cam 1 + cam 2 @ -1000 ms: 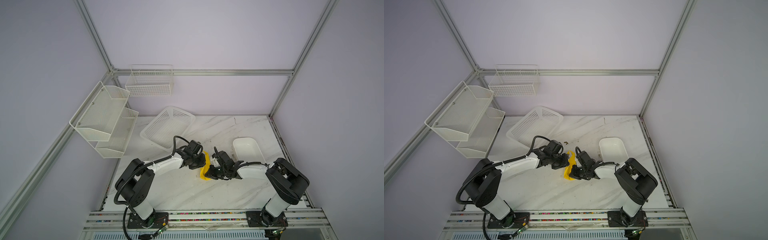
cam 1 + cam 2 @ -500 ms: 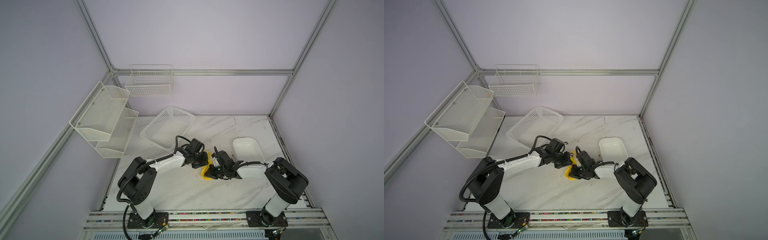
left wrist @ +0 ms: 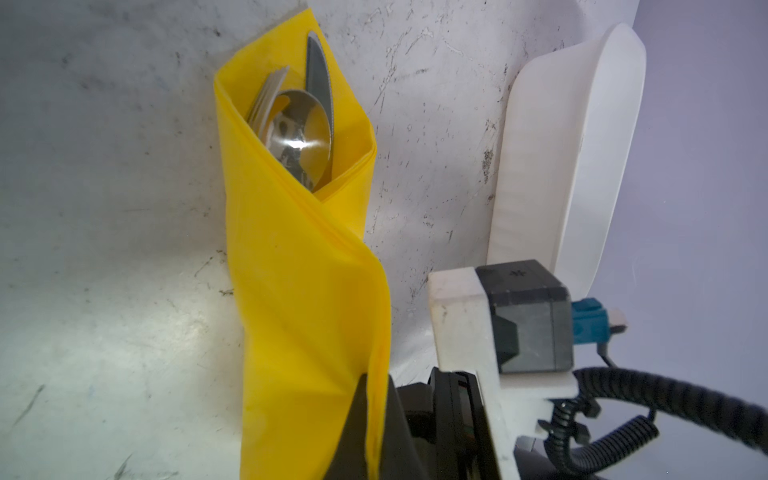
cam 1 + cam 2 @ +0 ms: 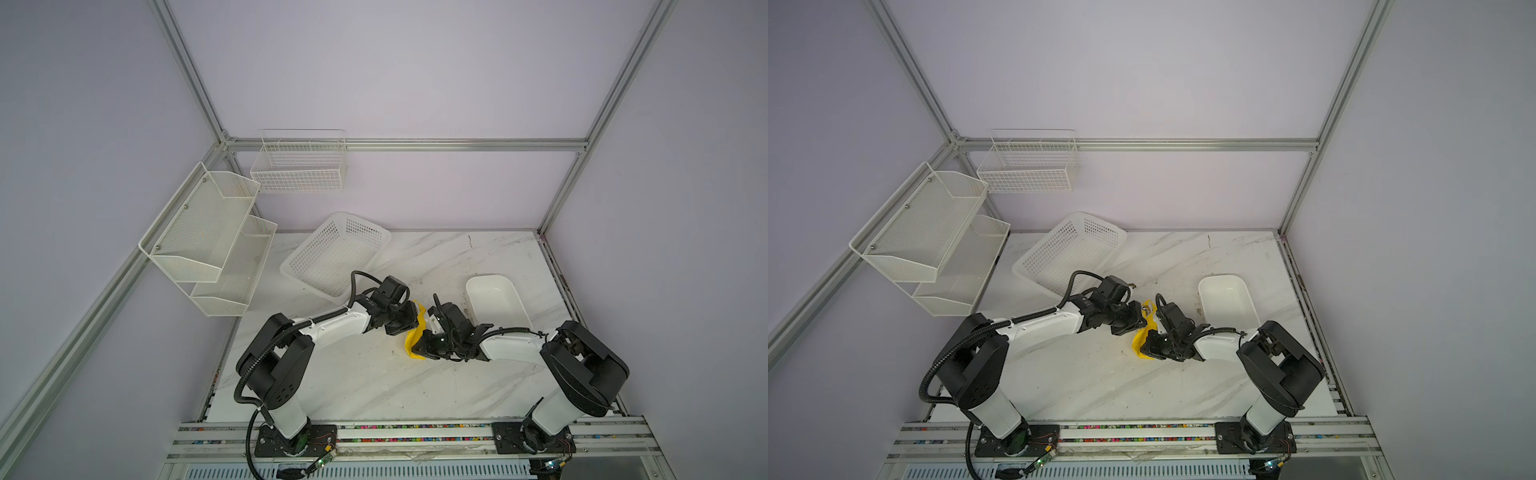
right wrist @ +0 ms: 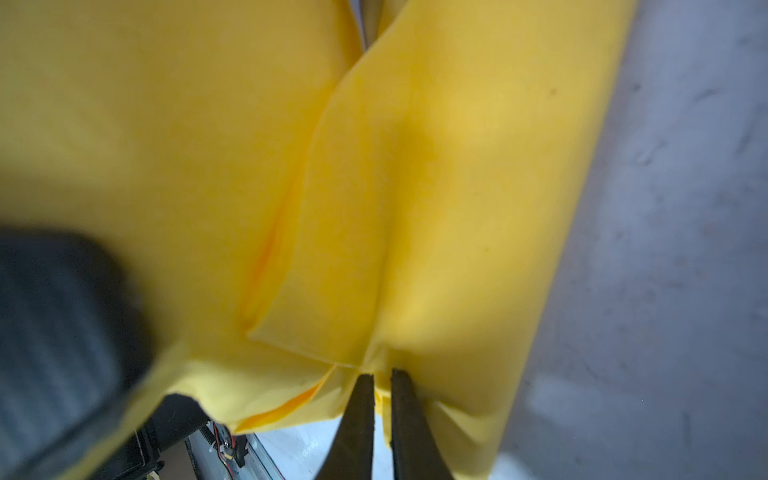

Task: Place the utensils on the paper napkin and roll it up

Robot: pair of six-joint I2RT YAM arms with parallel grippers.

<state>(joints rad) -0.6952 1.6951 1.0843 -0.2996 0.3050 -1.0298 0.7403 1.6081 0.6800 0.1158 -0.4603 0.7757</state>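
The yellow paper napkin point(image 3: 299, 270) lies on the marble table wrapped into a loose roll, seen in both top views between the two arms point(image 4: 415, 338) point(image 4: 1140, 340). Its open end shows the utensils: a spoon point(image 3: 297, 133), a knife blade point(image 3: 320, 70) and fork tines point(image 3: 266, 95). My left gripper point(image 3: 376, 378) point(image 4: 409, 326) is shut on a fold of the napkin's upper layer. My right gripper point(image 5: 379, 374) point(image 4: 417, 347) is at the napkin's edge point(image 5: 415, 187) at the roll's near end, its fingers slightly open. The utensils' handles are hidden inside.
A white plastic tray point(image 4: 494, 299) stands just right of the roll, close behind the right wrist. A white perforated basket point(image 4: 336, 253) sits at the back left. A two-tier shelf point(image 4: 208, 232) and a wire basket point(image 4: 299, 166) hang on the walls.
My left gripper has moved right, toward the right gripper, drawing the napkin over so less yellow shows between the arms. The right gripper has hardly moved.
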